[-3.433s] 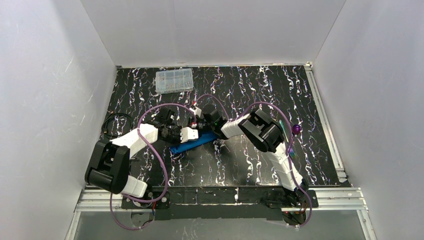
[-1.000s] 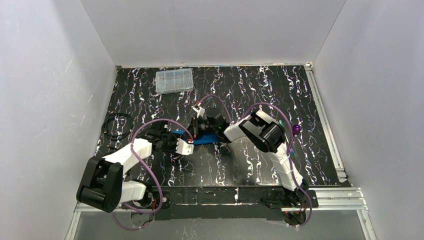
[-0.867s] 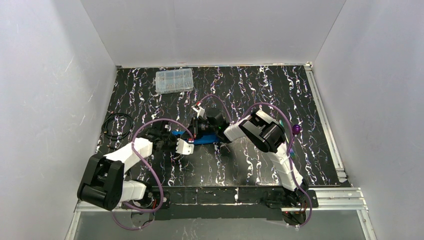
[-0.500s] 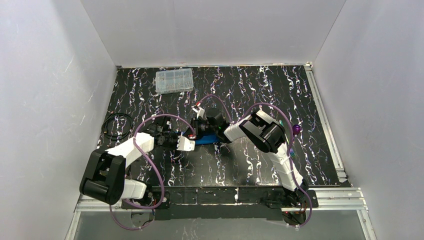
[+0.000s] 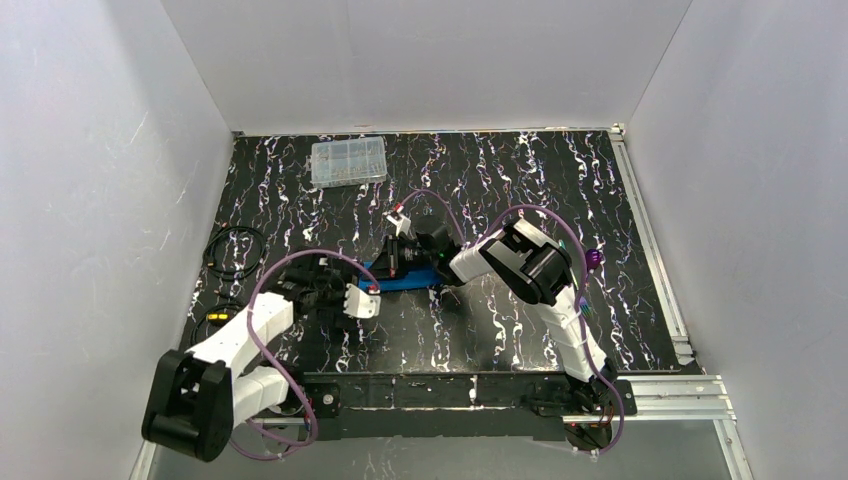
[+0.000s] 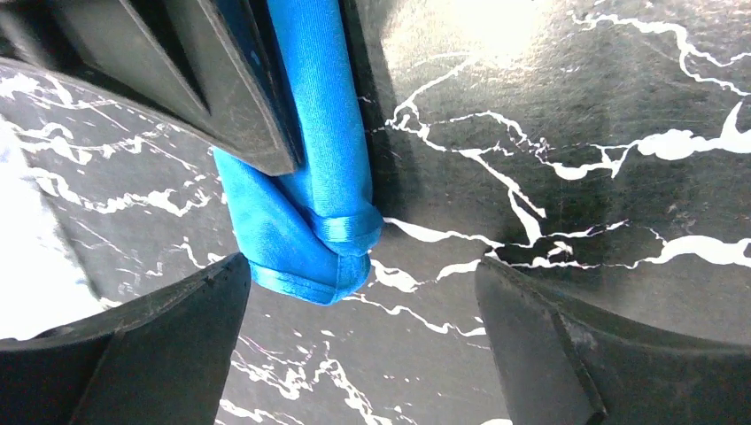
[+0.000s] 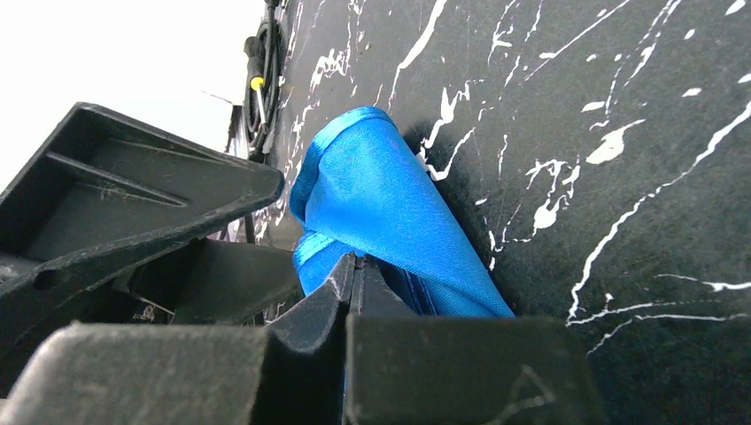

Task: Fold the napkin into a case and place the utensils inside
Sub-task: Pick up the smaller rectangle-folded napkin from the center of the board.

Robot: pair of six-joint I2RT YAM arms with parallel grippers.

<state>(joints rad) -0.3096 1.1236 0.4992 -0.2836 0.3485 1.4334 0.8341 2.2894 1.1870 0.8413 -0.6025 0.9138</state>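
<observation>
You are looking into a robotics lab test cell: plain white panels (image 5: pixel 100 180) box in a black marbled tabletop (image 5: pixel 520 170), edged by bare aluminium framing (image 5: pixel 690 388).

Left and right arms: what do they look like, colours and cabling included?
Both the left arm and right arm have white links joined by bulky black joint housings. A thin purple cable loops loosely along each. The left gripper and right gripper have black, angular, scuffed plastic fingers.
</observation>
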